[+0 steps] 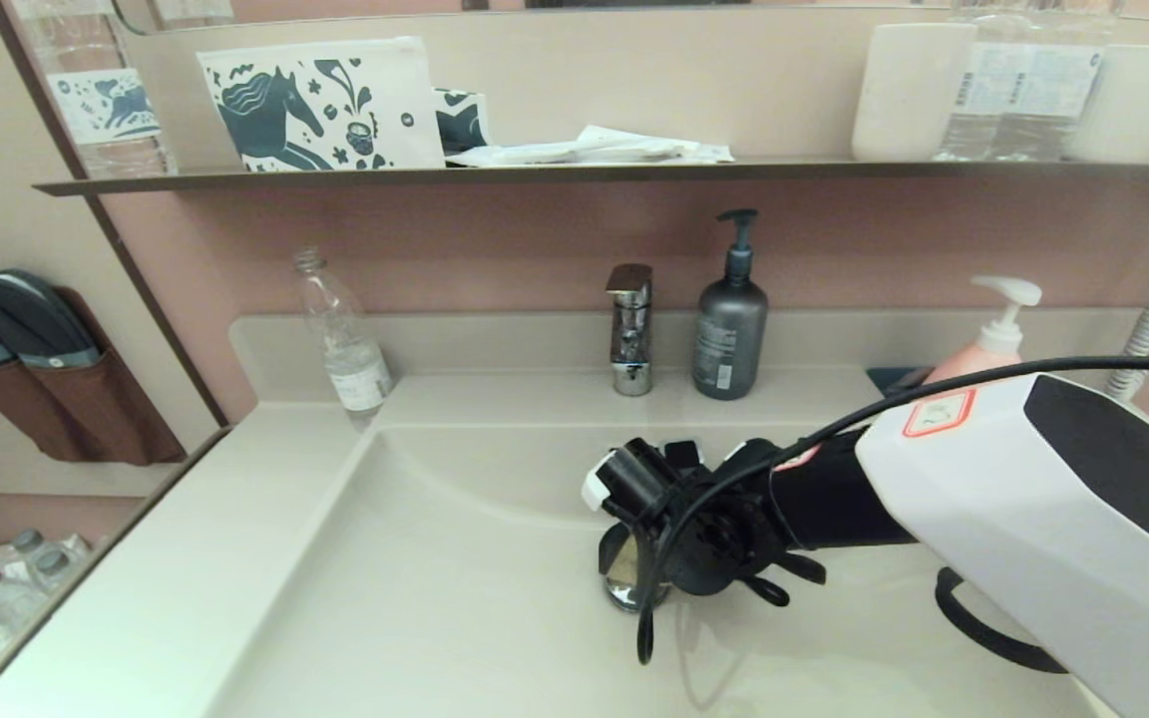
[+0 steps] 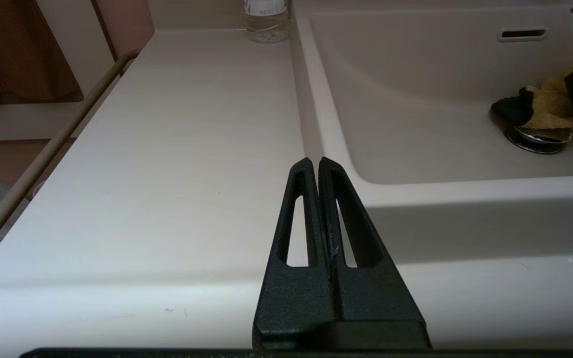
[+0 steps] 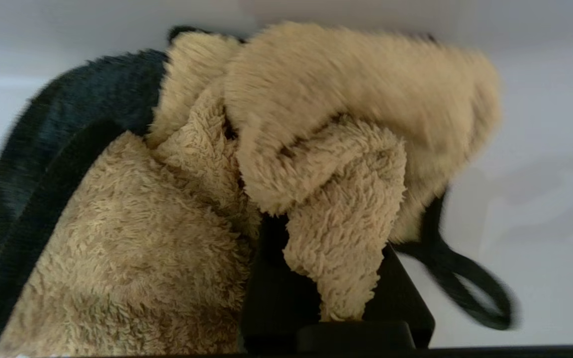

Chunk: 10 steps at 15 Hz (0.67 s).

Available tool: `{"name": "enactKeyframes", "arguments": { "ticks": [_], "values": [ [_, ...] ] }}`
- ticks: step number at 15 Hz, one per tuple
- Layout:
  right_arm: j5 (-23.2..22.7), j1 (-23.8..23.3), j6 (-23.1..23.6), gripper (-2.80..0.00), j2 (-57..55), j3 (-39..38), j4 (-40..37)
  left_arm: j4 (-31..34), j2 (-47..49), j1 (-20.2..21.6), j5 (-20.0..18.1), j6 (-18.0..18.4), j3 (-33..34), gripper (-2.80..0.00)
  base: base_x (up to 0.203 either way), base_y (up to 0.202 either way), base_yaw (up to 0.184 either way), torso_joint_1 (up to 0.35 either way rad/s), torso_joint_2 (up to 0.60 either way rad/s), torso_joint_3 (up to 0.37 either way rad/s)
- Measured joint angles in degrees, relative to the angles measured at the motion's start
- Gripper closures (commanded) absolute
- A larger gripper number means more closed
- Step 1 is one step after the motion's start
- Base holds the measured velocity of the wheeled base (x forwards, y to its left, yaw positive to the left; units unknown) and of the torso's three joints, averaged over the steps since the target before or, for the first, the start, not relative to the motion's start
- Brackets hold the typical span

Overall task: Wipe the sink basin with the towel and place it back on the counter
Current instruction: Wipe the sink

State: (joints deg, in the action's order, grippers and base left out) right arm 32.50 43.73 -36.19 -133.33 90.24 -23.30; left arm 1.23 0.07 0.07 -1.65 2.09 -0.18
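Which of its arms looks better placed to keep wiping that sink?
The right. Its gripper is shut on the towel down in the sink basin near the drain plug; the left gripper sits shut and empty over the counter.

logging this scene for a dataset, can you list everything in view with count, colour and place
sink basin: one, cream-white, centre
drain plug: one, chrome, basin floor, under the towel
counter: one, cream-white, around the basin
towel: one, mustard-yellow with black edging, clamped in the right tool
faucet: one, chrome, behind the basin
clear bottle: one, counter back left
pump bottle: one, dark grey, beside the faucet
soap bottle: one, pink, counter back right
wall shelf: one, dark, holding a horse-print pouch
right tool: black, shut on the towel, in the basin
left tool: black, shut, parked over the left counter
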Motion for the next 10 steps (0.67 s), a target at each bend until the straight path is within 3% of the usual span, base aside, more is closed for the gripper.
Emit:
{"name": "enactKeyframes", "arguments": {
  "ticks": [7,10],
  "values": [
    [0.39,0.38,0.31,0.0,7.84,-13.56,-7.41,0.0,0.0,0.0,0.0,0.02,0.0,0.0,0.0,0.0,0.0,0.0,0.0,0.0],
    [-1.5,3.2,-0.43,0.0,11.1,-17.89,-8.25,0.0,0.0,0.0,0.0,0.02,0.0,0.0,0.0,0.0,0.0,0.0,0.0,0.0]
  ]
}}
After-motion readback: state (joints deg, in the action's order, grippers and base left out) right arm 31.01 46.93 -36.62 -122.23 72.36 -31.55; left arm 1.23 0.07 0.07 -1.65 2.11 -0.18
